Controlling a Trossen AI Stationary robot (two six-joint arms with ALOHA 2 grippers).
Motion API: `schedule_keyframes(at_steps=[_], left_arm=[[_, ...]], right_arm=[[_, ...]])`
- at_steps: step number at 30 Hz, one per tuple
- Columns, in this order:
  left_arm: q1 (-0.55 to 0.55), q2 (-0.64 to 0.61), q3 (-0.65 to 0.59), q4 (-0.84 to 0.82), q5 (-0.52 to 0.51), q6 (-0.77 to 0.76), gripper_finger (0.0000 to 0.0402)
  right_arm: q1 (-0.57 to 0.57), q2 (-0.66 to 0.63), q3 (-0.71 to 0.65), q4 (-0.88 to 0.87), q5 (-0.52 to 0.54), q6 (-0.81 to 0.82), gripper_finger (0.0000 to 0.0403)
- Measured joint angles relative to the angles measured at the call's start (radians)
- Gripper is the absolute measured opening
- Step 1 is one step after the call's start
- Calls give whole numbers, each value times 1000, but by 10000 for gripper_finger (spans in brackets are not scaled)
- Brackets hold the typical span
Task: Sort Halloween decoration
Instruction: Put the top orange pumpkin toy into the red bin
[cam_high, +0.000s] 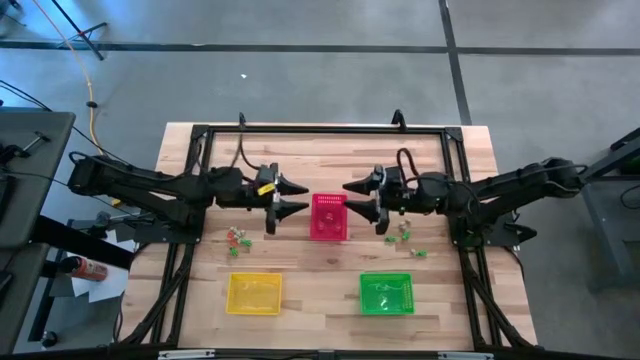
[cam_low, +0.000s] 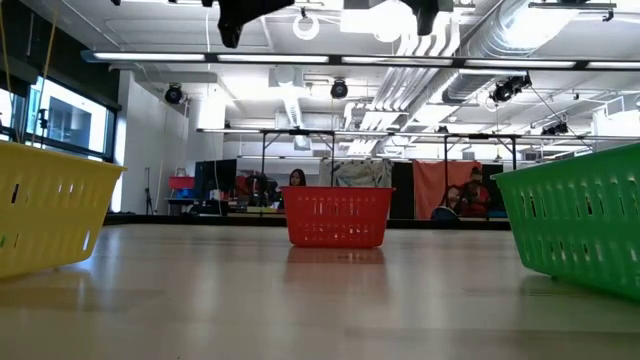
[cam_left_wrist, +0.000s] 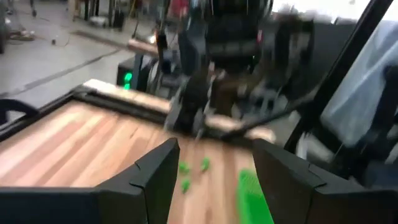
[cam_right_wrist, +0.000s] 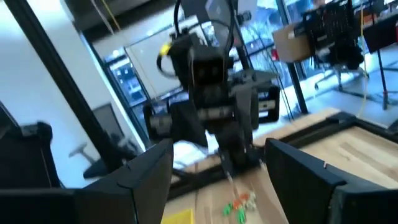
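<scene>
Looking down: left gripper (cam_high: 297, 198) and right gripper (cam_high: 355, 198), both open and empty, flank the pink-red basket (cam_high: 329, 217). Trinkets (cam_high: 238, 238) lie scattered on the table (cam_high: 320, 140). Low view: the red basket stands mid-table.

Seen from above, the Halloween trinkets (cam_high: 237, 238) on the wooden table (cam_high: 330, 300) are specks too small to tell apart. At table level, the yellow basket (cam_low: 45, 205) and green basket (cam_low: 580, 225) are cut off by the picture's edges. Blur smears the left wrist view's far arm and green basket.
</scene>
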Motion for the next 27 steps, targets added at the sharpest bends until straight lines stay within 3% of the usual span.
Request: schedule_keyframes(at_steps=[6, 12, 18, 21, 27], left_arm=[[0, 0, 29, -22, -5, 75, 197], [1, 0, 29, 3, -7, 77, 197], [1, -8, 30, -31, 5, 28, 197], [1, -49, 80, -253, 21, -19, 197], [0, -74, 217, -981, 23, -269, 197]], right_arm=[[-2, -1, 46, -85, -1, -83, 248], [-2, -1, 70, -181, -1, -208, 248], [-2, -1, 70, -212, -1, -211, 248], [-2, -1, 70, -225, -2, -203, 248], [-2, -1, 70, -265, -3, -179, 248]])
